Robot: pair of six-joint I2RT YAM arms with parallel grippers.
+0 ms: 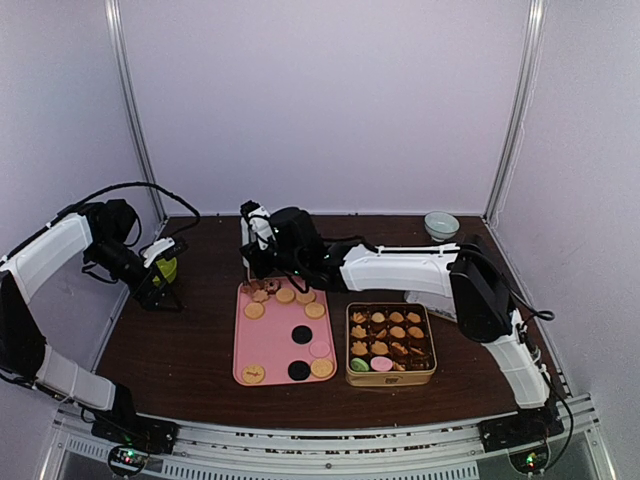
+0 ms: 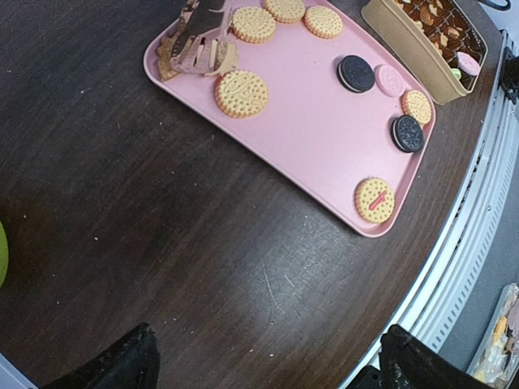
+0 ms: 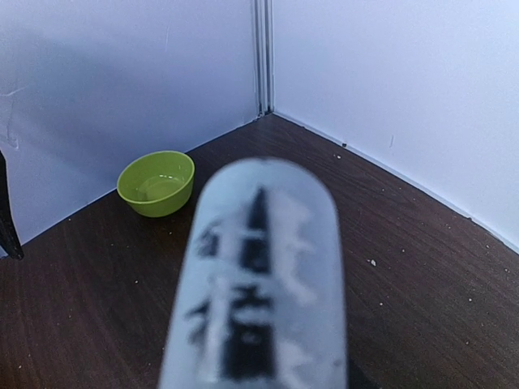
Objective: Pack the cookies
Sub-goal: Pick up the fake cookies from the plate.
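Shows the cookies [image 2: 242, 92] in two places: loose on a pink tray [image 2: 308, 121] in the middle of the table [image 2: 122, 227], and packed into the compartments of a tan tin [image 1: 391, 381] just right of that tray. Puts tan rounds along the tray's far end, two black discs and a pink one in its near half, and a tan one at each near corner. Has the right pincer [image 1: 256, 262] over the tray's far left corner, pinching metal tongs [image 2: 199, 36] whose tips rest among the cookies there. Gives only a blurred grey shaft in the right wrist view, fingers hidden. Has the left pincer [image 2: 263, 365] spread wide and holding nothing, above bare table left of the tray, just beside a green bowl [image 3: 156, 184].
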